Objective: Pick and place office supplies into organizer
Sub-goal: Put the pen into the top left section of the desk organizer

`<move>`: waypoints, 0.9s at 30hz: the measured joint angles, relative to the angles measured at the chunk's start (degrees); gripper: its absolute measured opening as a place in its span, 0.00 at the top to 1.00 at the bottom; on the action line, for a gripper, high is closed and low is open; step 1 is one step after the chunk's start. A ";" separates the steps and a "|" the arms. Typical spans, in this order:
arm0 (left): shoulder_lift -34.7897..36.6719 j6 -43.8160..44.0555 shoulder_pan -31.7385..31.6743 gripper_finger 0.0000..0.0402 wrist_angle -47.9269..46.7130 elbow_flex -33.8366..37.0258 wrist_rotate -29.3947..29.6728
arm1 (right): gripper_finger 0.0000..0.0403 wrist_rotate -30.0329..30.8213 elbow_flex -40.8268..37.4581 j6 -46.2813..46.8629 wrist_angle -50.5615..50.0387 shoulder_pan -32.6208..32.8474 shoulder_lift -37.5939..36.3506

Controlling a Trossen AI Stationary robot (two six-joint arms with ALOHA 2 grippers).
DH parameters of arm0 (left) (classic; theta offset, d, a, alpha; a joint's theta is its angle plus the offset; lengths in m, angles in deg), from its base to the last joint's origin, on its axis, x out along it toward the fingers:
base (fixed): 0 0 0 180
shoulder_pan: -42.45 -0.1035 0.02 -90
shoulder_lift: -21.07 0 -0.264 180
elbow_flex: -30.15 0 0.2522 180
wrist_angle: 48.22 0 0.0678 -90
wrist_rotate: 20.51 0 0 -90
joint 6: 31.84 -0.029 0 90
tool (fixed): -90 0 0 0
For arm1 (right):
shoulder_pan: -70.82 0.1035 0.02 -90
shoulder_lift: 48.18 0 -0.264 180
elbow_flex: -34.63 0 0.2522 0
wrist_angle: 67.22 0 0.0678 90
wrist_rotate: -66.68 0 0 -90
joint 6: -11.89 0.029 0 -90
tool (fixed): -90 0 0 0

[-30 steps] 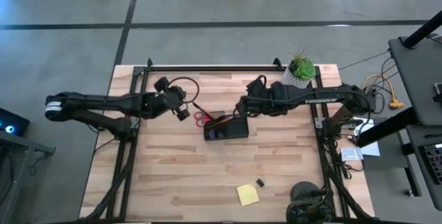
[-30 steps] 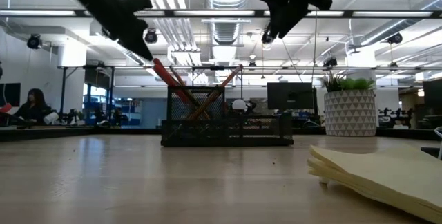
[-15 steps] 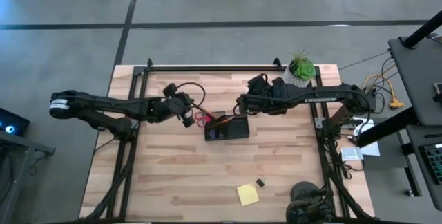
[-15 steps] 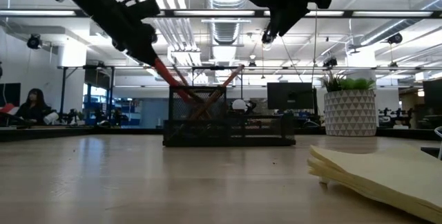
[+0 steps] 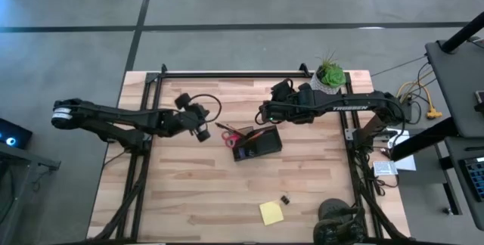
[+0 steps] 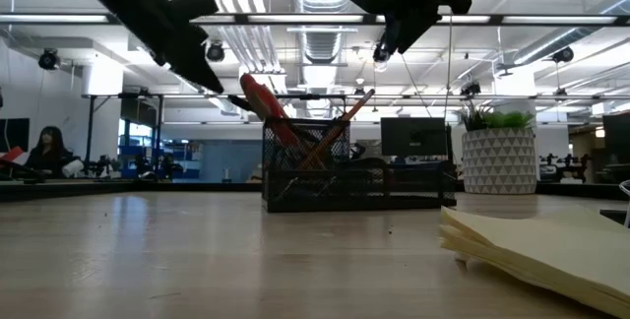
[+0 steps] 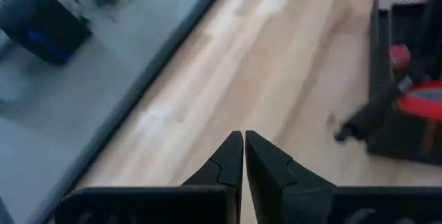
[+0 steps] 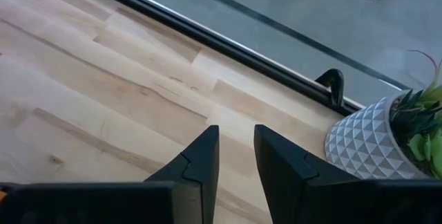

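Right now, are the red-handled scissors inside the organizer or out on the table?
Inside: the scissors stand slanted in the organizer, red handles above its rim.

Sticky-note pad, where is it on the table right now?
In the high view the yellow sticky-note pad lies near the table's front edge, right of centre, beside a tiny black binder clip.

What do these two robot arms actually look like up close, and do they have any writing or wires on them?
Both arms are slim, dark, jointed tubes. The left arm ends at its far base in a pale grey cap, and a thin black cable loops above its claw. The right arm carries white lettering along its side. Each claw, like the right claw, is two flat, black, wedge-shaped fingers tapering to blunt tips.
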 joint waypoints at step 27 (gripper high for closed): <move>-4.48 2.55 3.45 1.00 15.40 0.02 -8.92 | 0.80 -0.27 -0.07 -1.88 -0.28 -0.25 0.00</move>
